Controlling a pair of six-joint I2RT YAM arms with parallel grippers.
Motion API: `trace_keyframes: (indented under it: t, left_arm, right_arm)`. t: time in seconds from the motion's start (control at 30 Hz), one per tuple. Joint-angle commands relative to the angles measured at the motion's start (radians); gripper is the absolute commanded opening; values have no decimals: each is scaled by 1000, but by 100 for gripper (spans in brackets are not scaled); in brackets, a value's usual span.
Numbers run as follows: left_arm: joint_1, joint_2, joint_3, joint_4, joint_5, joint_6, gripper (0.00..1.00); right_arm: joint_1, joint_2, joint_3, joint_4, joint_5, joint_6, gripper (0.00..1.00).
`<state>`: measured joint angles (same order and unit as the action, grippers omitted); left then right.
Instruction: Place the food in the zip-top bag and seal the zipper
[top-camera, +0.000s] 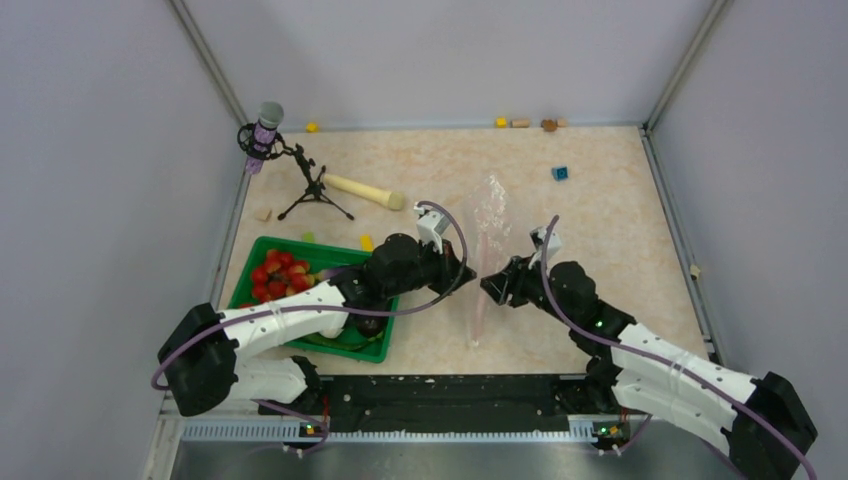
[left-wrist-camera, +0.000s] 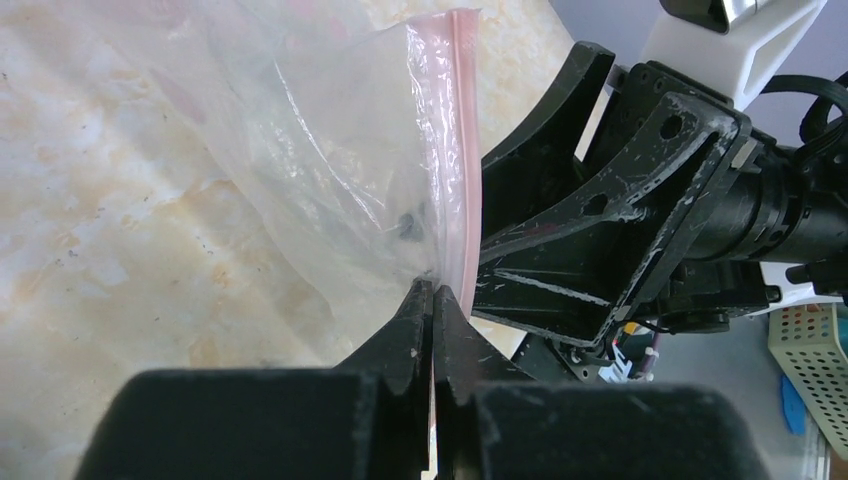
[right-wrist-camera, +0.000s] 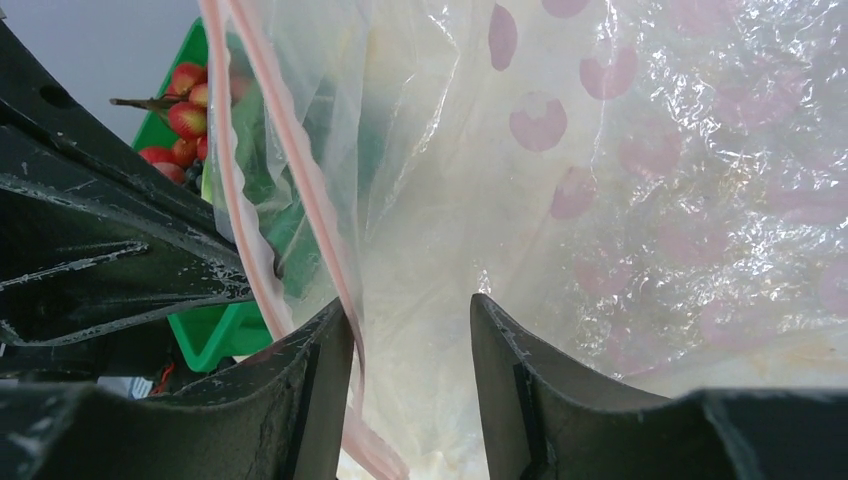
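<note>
Beige tabletop (top-camera: 600, 200) lies under both arms. My left gripper (left-wrist-camera: 432, 300) is clamped on the zipper (left-wrist-camera: 462, 150), holding the mouth of the zip-top bag (left-wrist-camera: 340, 160) up so the right gripper (right-wrist-camera: 410, 320), jaws apart with film between them, can take 1 lip. The food (top-camera: 278, 275) sits in the green tray (top-camera: 385, 345).

The left arm (top-camera: 290, 320) hides some food (top-camera: 280, 275) in the green tray (top-camera: 383, 340); far-wall bits (top-camera: 548, 124) are too small to name.
</note>
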<state>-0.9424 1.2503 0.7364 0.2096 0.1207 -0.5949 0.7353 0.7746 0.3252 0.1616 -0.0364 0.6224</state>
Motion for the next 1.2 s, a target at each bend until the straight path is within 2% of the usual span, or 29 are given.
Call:
trace_keyframes:
  t: [0.0,0.07,0.13,0.2,0.27,0.3,0.37,0.5,0.63,0.73,0.83,0.93,1.0,1.17]
  left_arm:
    - [-2,4,8,66,-12,-28,0]
    - [-2,6,10,63,-11,-31,0]
    - [-2,6,11,56,-12,-31,0]
    - [-2,0,11,51,-20,-29,0]
    - [-2,-6,11,35,-36,-21,0]
    - [-2,-12,11,26,-48,-20,0]
    - [-2,-22,13,2,-80,-17,0]
    - [-2,-34,27,-59,-155,-14,0]
    - [-2,-31,49,-92,-150,-8,2]
    - [-2,-27,63,-90,-96,-7,45]
    - [-4,-23,70,-62,-29,-5,72]
    - [-9,-11,82,-55,-17,-11,92]
    - [-16,-3,89,-53,-23,-11,97]
    - [-33,19,102,-47,-74,-6,97]
  right_arm:
    - [47,37,30,92,66,15,45]
    - [61,55,34,100,71,8,44]
    - [68,68,37,100,86,6,37]
    - [71,68,37,96,107,5,23]
    - [73,55,33,98,114,1,4]
    - [72,40,30,102,117,-2,0]
    - [73,-6,26,81,138,-7,0]
    - [72,-100,84,-77,200,-50,0]
    - [73,-150,163,-244,236,-81,0]
    - [72,-138,222,-330,224,-94,0]
    - [72,-105,263,-366,209,-89,0]
    - [73,-74,294,-385,214,-80,0]
    - [73,-47,316,-395,219,-78,0]
    - [73,-4,372,-433,220,-70,0]
